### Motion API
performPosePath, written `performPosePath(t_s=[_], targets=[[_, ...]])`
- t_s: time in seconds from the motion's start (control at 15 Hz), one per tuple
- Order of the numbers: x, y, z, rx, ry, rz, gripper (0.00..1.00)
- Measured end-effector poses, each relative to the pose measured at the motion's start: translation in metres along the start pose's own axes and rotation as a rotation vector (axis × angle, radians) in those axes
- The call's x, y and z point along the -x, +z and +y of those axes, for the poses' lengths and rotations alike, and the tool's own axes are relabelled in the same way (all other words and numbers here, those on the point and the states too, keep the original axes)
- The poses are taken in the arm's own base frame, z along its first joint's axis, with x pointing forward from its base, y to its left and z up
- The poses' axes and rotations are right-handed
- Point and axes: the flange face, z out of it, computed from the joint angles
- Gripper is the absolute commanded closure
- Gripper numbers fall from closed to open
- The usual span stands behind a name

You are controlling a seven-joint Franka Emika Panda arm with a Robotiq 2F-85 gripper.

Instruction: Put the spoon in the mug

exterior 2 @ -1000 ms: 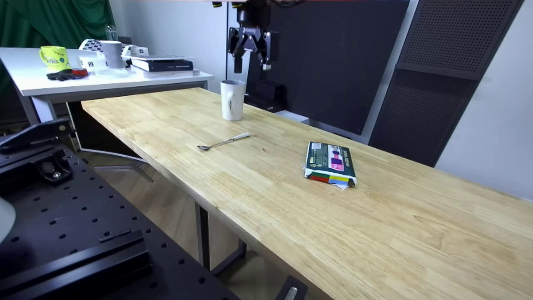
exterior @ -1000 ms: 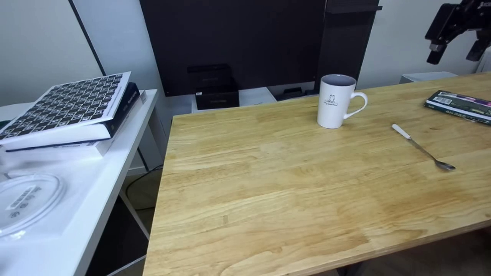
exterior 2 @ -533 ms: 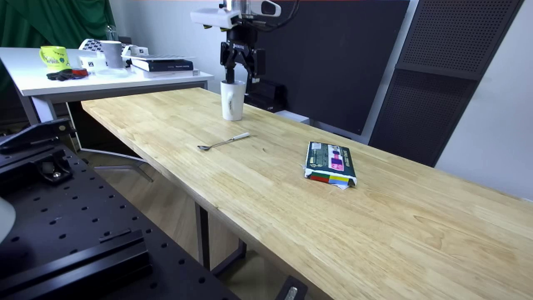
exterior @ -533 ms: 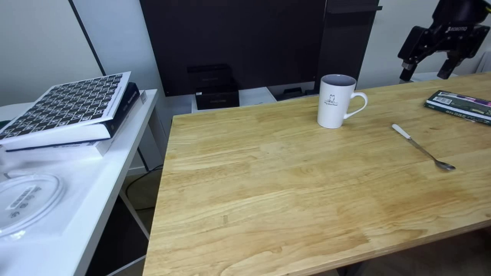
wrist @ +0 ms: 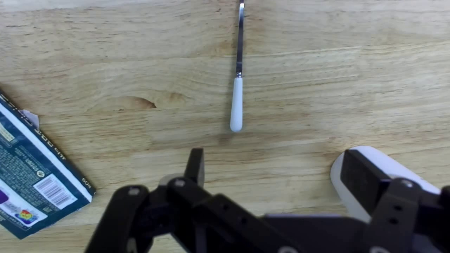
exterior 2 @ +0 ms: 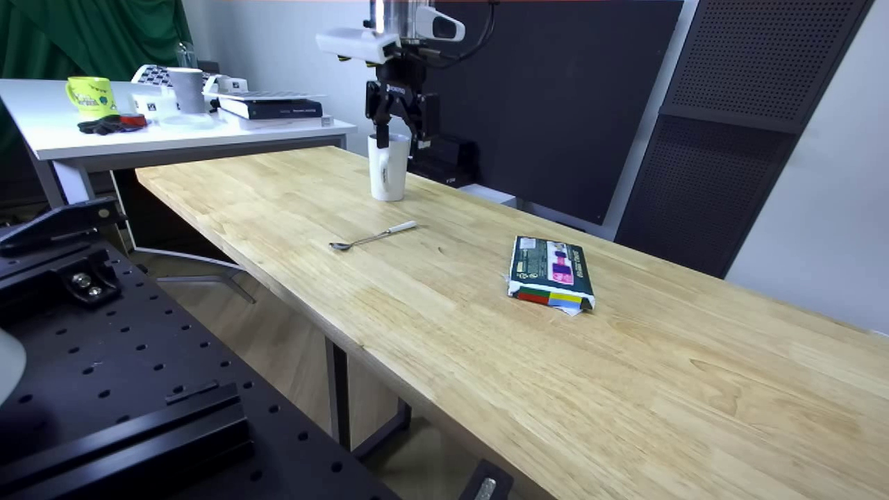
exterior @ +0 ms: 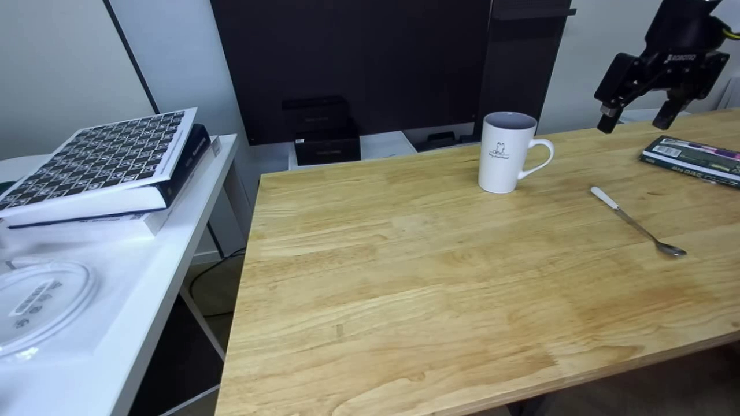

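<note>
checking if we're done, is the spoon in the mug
No, the spoon lies on the table, apart from the mug.

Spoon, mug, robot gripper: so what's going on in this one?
The robot gripper hangs open above the table, holding nothing. The spoon lies on the table, apart from the upright mug. It has not been put in the mug yet; picking it up is probably the next step.

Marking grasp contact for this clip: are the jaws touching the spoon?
Apart. In the wrist view, bare tabletop shows between the open jaws and the spoon.
</note>
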Motion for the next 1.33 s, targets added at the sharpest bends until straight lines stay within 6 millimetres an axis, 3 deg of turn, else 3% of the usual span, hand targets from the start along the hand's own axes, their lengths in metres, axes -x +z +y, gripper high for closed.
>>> performPosePath(t_s=[0.93,1.33], targets=[[-0.008,0.006,0.014,-0.007,0.03,0.053,0.0],[-0.009,0.023,0.004,-0.044,0.029,0.101,0.0]])
